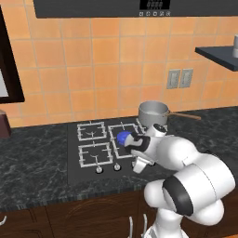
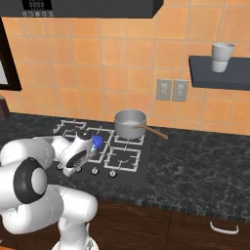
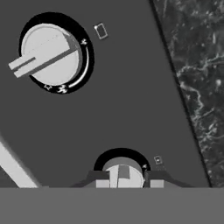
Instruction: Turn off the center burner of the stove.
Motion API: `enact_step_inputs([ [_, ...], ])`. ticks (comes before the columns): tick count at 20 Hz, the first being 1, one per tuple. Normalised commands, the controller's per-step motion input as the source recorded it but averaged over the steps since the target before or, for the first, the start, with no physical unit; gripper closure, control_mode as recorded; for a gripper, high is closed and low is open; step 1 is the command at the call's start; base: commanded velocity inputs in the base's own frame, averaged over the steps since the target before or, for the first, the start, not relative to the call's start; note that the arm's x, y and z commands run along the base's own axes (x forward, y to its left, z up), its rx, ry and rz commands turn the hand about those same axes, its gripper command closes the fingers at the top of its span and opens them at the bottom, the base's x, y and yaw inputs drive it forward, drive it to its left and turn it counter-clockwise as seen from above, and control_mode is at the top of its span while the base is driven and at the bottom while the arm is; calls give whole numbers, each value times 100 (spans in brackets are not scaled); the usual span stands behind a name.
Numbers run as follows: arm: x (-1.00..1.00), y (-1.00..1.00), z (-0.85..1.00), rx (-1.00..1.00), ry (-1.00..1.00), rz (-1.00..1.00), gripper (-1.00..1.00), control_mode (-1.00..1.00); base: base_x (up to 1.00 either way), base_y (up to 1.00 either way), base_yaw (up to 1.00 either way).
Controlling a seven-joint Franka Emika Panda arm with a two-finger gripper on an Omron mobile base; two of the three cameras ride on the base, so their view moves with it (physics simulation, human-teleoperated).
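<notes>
A robot arm bends low over the front edge of the stove [image 1: 88, 160], its hand [image 3: 124, 181] set down on one knob [image 3: 124, 171] in the row of dials. The two fingertips [image 3: 102, 183] stand either side of the knob's raised bar, parted just enough to bracket it; whether they actually press it cannot be told. The center burner [image 1: 123, 138] glows blue at the middle of the cooktop, at 12 o'clock from the hand.

To do the step well, the fingers should pinch the bar squarely, then twist about the knob's own axis without sliding off, until the flame dies.

The hand view alone shows the grip, plus a neighbouring knob [image 3: 50, 54] at 10 o'clock with its bar slanted. The base views supply what it lacks: the blue flame, a pot [image 2: 130, 123] on the back grate at 1 o'clock, and the dark stone table [image 2: 205, 161] around the stove.
</notes>
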Motion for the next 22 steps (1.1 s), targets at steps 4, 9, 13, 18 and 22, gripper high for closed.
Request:
enact_step_inputs([
  [4, 0, 14, -4, 6, 4, -98, 100, -100, 0, 0, 0],
  [9, 0, 11, -6, 6, 4, -99, 100, -100, 0, 0, 0],
  [13, 0, 1, -4, 3, 3, -100, 100, -100, 0, 0, 0],
  [18, 0, 0, -4, 2, 2, -100, 100, -100, 0, 0, 0],
  [22, 0, 0, -3, 1, 0, -100, 100, -100, 0, 0, 0],
])
